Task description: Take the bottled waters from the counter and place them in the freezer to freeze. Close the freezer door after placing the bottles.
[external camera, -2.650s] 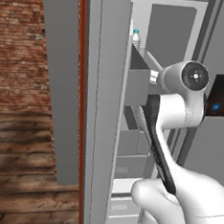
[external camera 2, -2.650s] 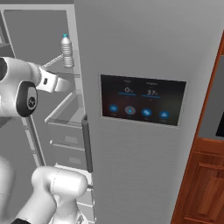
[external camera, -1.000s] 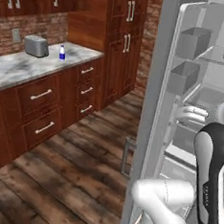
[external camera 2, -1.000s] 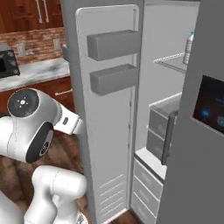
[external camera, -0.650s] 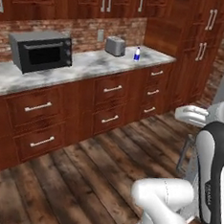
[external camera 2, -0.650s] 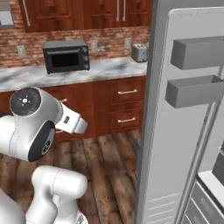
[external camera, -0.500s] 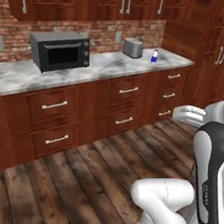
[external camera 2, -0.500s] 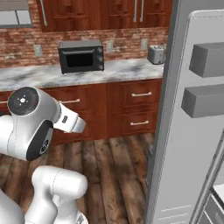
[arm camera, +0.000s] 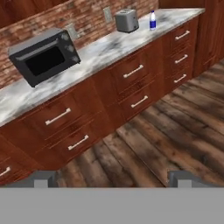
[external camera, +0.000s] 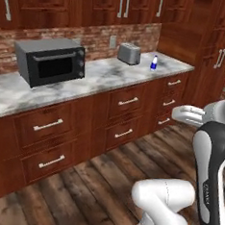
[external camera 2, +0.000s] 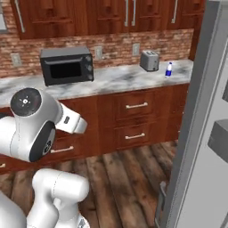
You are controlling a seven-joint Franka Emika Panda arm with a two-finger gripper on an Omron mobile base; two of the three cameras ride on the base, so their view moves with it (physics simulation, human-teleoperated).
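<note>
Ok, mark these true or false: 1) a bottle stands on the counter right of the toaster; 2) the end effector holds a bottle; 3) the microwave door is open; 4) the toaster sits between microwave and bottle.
1) True: the bottle stands on the counter just right of the toaster.
2) False: the end effector is open and holds nothing.
3) False: the microwave door is shut.
4) True.
</note>
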